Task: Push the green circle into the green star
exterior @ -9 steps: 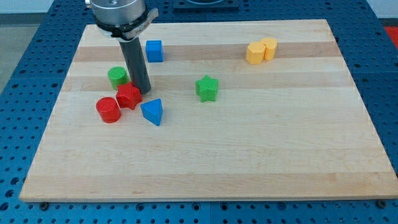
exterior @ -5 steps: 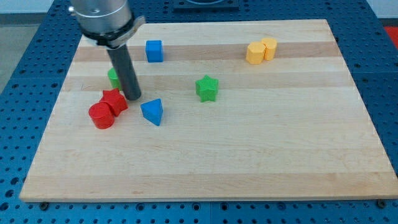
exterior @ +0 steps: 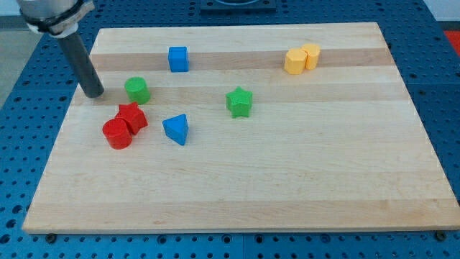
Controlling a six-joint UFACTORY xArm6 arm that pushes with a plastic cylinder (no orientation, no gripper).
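Observation:
The green circle (exterior: 136, 90) sits on the wooden board (exterior: 287, 165) at the upper left. The green star (exterior: 239, 102) lies to its right, near the board's middle, well apart from it. My tip (exterior: 94, 94) rests on the board just left of the green circle, with a small gap between them. The rod rises up and to the left out of the view.
A red star (exterior: 133, 116) and a red circle (exterior: 116, 134) touch each other below the green circle. A blue triangle (exterior: 176, 129) lies right of them. A blue cube (exterior: 177, 58) is at the top. Two yellow blocks (exterior: 301, 58) stand together at the top right.
My tip has swung left, from right of the red star to left of the green circle. The red star and red circle were shoved slightly left and down earlier.

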